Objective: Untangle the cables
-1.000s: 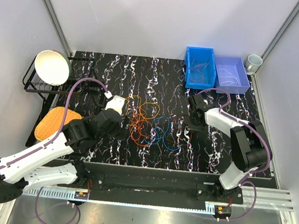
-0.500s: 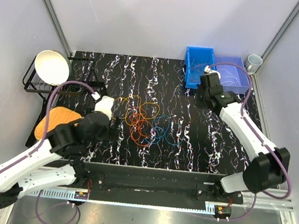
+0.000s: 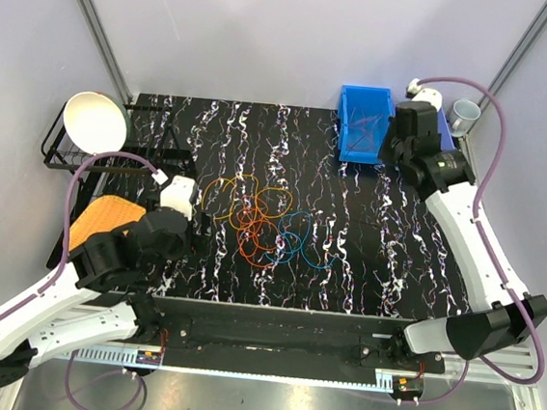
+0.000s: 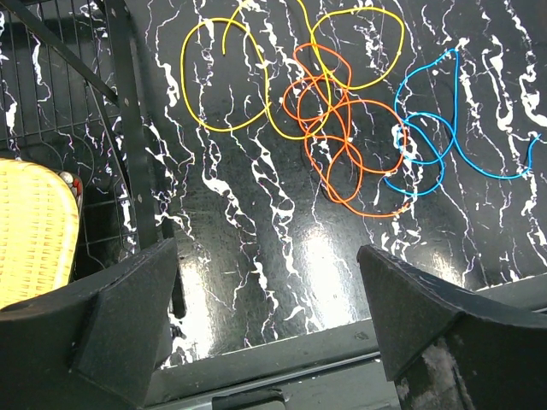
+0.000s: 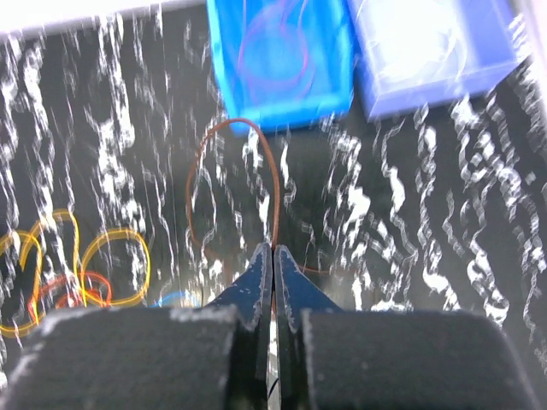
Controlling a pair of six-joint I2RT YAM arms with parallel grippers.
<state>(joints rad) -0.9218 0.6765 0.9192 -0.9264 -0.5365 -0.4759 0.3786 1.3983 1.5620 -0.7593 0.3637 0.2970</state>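
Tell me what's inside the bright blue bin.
Thin reddish cable loops lie in the bright blue bin. The right arm covers only its right rim; strands too fine to count.

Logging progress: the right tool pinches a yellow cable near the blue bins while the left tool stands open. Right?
One slip: the cable in the right tool is dark reddish-brown, not yellow, as the right wrist view shows. It is near the blue bins, and the left tool stands open.
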